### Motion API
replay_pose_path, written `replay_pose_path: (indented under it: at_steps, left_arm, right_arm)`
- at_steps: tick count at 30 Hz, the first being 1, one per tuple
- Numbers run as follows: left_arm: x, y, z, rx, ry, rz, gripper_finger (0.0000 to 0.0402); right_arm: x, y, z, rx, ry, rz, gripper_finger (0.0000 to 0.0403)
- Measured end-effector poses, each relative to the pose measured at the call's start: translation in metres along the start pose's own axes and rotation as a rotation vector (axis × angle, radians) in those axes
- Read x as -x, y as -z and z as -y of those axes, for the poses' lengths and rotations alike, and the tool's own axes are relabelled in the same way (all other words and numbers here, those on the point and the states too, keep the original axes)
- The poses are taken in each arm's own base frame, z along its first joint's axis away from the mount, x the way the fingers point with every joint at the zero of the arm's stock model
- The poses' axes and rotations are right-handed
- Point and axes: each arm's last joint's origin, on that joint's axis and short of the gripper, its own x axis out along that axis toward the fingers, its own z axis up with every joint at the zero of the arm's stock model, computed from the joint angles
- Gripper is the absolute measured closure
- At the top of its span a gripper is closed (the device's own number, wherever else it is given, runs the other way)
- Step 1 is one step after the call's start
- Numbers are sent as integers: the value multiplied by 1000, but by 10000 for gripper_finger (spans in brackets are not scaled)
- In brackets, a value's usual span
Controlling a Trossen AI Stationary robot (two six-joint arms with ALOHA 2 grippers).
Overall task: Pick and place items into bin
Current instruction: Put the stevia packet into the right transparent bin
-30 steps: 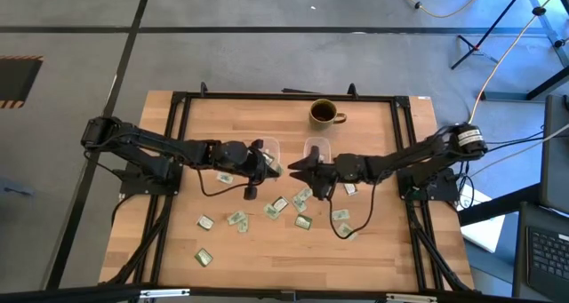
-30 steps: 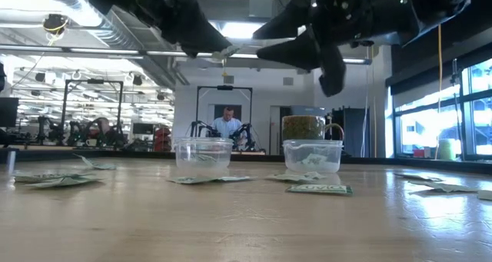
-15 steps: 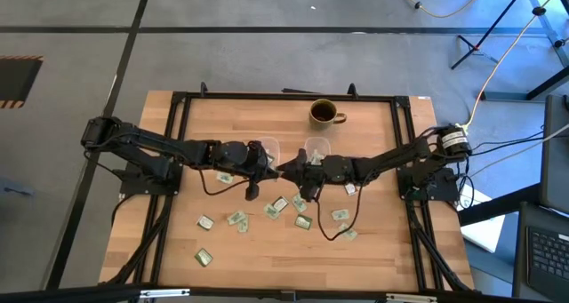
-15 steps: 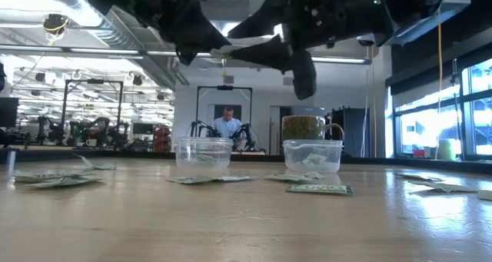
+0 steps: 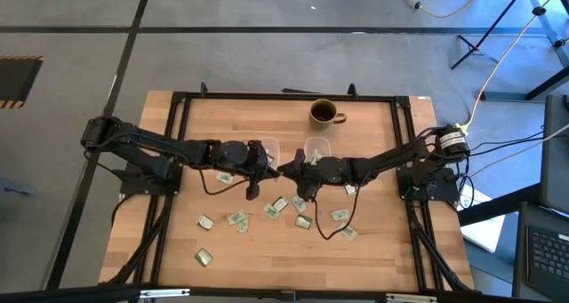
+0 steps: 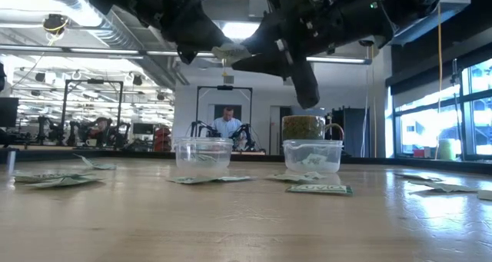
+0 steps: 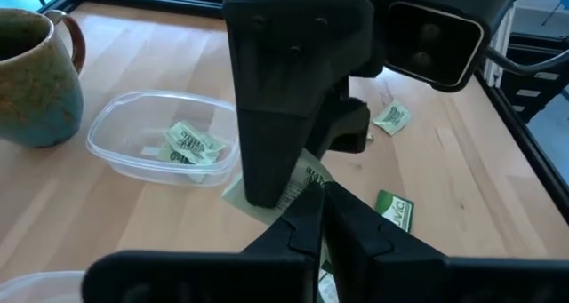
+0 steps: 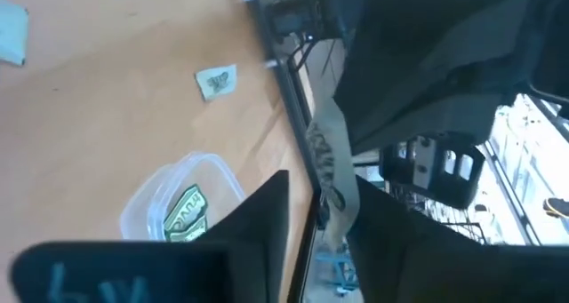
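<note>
Holding one packet (image 7: 298,183) pinched tight, my left gripper (image 5: 276,169) hangs stretched out level above the clear bins (image 6: 203,154). My right gripper (image 5: 286,169) meets it tip to tip, fingers around that packet.

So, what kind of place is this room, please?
Probably a robotics lab or workshop: more dark robot arms on frames stand behind the wooden table, exposed silver ducts cross the ceiling, and a seated person works there.
</note>
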Motion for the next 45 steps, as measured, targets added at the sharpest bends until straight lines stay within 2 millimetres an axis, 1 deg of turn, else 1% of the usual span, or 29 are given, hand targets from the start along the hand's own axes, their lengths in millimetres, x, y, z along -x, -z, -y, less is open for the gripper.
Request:
replay_pose_path:
  at_steps: [10, 14, 17, 20, 24, 26, 28, 31, 34, 37, 39, 41, 43, 45]
  left_arm:
    - [0, 0, 0, -1, -2, 0, 389]
    - [0, 0, 0, -6, -11, 0, 383]
    - [0, 4, -1, -105, -20, -42, 374]
    - [2, 8, -2, -163, -43, -89, 361]
    - [7, 11, -5, -178, -120, -136, 342]
    - [11, 12, -7, -183, -172, -149, 333]
    - [15, 16, -9, -184, -237, -204, 327]
    - [21, 25, -14, -157, -341, -292, 320]
    - [25, 33, -17, -144, -421, -372, 317]
    - [28, 38, -18, -150, -447, -430, 318]
    - [29, 40, -18, -152, -442, -452, 319]
    - [29, 41, -18, -150, -428, -461, 319]
    - [29, 41, -17, -143, -403, -466, 317]
    - [29, 42, -17, -140, -386, -475, 316]
  right_arm:
    - [0, 0, 0, -31, 1, -3, 392]
    - [0, 0, 0, -47, 1, -5, 393]
    - [0, 1, 0, -98, 10, -32, 391]
    - [1, 2, -4, -107, 3, -110, 397]
    - [3, 5, -13, -123, -59, -193, 399]
    - [4, 7, -17, -154, -101, -221, 398]
    - [5, 10, -22, -200, -121, -274, 398]
    - [8, 16, -24, -315, -96, -401, 398]
    - [16, 25, -20, -465, -81, -501, 398]
    - [27, 37, -13, -603, -104, -573, 397]
    - [34, 45, -5, -709, -158, -601, 397]
    - [39, 54, 6, -854, -253, -607, 397]
    - [41, 61, 14, -1011, -365, -590, 397]
    - [41, 69, 16, -1112, -459, -591, 397]
